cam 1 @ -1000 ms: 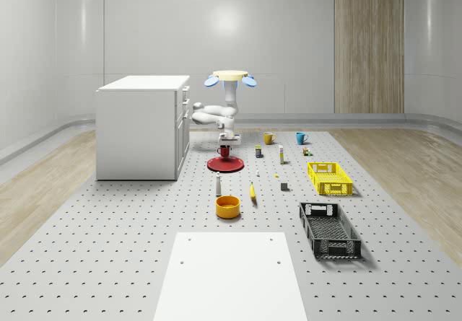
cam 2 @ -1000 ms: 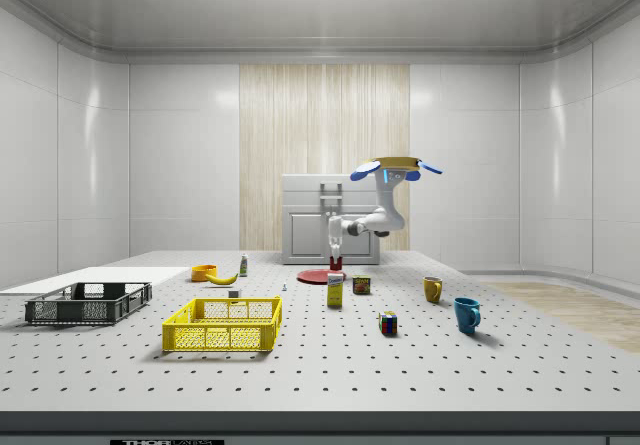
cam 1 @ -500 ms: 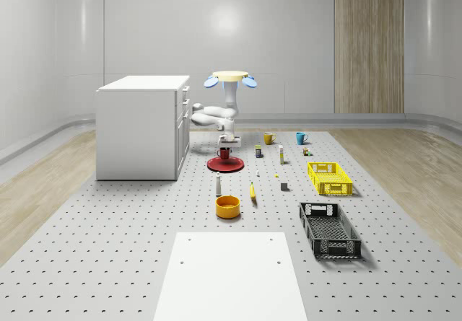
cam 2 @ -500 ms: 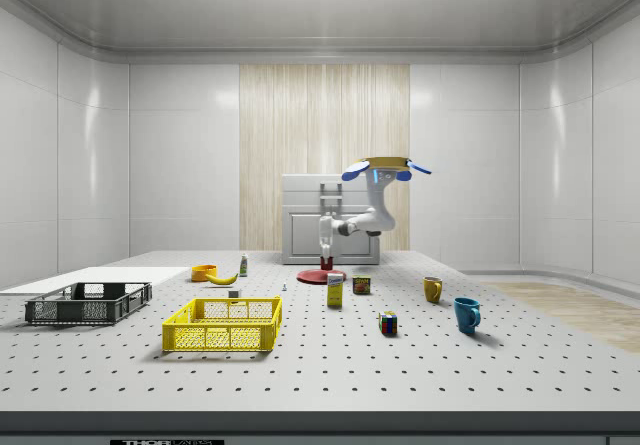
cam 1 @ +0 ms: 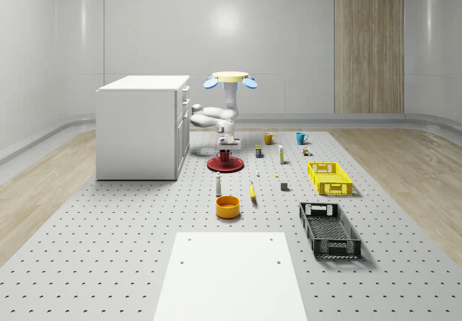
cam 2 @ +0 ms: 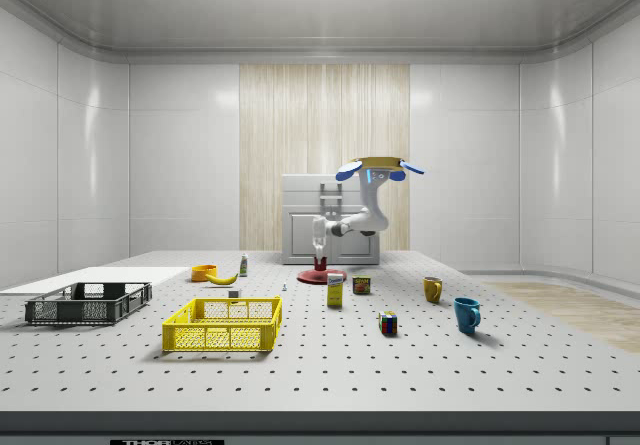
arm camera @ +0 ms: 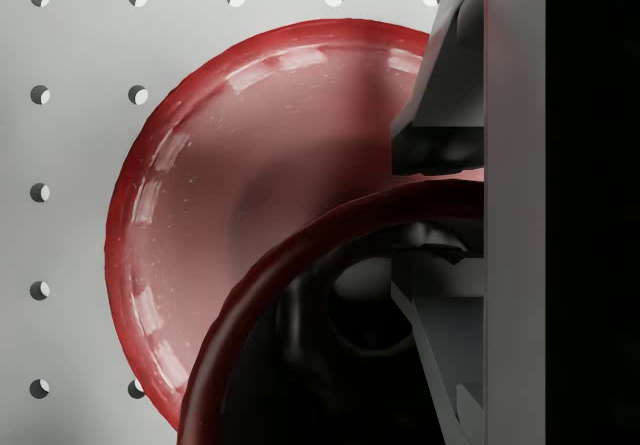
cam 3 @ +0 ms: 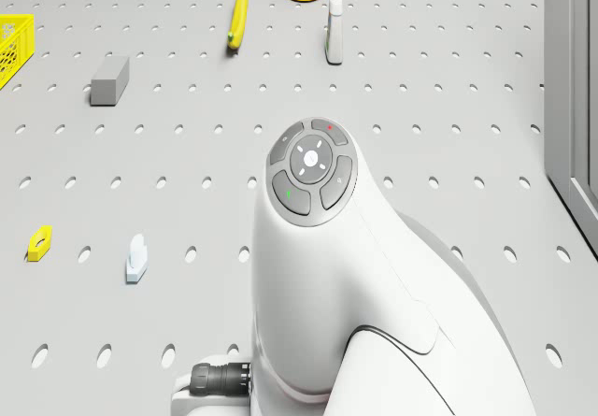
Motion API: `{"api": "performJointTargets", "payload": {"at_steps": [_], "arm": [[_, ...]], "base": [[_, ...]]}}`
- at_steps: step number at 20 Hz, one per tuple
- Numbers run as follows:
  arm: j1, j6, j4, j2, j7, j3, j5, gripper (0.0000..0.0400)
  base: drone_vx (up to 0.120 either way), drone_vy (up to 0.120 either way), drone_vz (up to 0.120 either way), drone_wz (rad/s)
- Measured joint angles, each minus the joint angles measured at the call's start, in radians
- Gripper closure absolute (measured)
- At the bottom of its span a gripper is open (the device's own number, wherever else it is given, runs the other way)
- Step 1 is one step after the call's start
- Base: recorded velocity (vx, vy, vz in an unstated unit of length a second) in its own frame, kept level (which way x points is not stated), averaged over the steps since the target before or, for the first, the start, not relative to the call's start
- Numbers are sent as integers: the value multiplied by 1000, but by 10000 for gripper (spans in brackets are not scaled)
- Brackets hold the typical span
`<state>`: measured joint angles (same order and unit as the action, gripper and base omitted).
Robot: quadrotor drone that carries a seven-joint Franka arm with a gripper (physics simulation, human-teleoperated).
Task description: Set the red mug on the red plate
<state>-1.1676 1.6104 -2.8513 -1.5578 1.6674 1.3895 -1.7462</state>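
Observation:
The red mug (cam 1: 224, 155) hangs upright just above the red plate (cam 1: 225, 165), with my gripper (cam 1: 224, 146) shut on its rim. In the side view the mug (cam 2: 321, 263) sits a little over the plate (cam 2: 322, 278), under the gripper (cam 2: 320, 253). The wrist view looks into the mug's dark inside (arm camera: 300, 365), one finger (arm camera: 445, 95) outside the rim, and the plate (arm camera: 200, 205) lies below. The drone (cam 1: 230, 80) hovers over the table just behind the plate, beside the white cabinet (cam 1: 143, 126). The arm's wrist link (cam 3: 318, 248) shows in the drone view.
Close to the plate stand a white bottle (cam 1: 218, 185), a banana (cam 1: 253, 190) and an orange bowl (cam 1: 227, 205). A yellow mug (cam 1: 268, 138) and blue mug (cam 1: 301, 138) are behind, toward the right. A yellow crate (cam 1: 329, 177) and black crate (cam 1: 329, 229) lie at the right.
The drone and arm have shifted toward the side view's left, carrying the mug over the plate and slightly lower.

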Motion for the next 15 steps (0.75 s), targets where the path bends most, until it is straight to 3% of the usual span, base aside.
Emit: {"api": "performJointTargets", "payload": {"at_steps": [4, 5, 7, 9, 12, 15], "arm": [[-6, 18, 8, -4, 1, -45, -41, 300], [-7, 21, 10, -4, 1, -52, -49, 276], [-9, 26, 12, -5, 1, -64, -59, 168], [-9, 26, 12, -5, 1, -65, -60, 102], [-6, 18, 8, -5, 1, -42, -38, 48], [-3, 11, 3, -5, 1, -19, -17, 23]], "base": [[0, 0, 0, 0], [0, 0, 0, 0], [0, 0, 0, 0], [0, 0, 0, 0], [0, 0, 0, 0], [0, 0, 0, 0]]}}
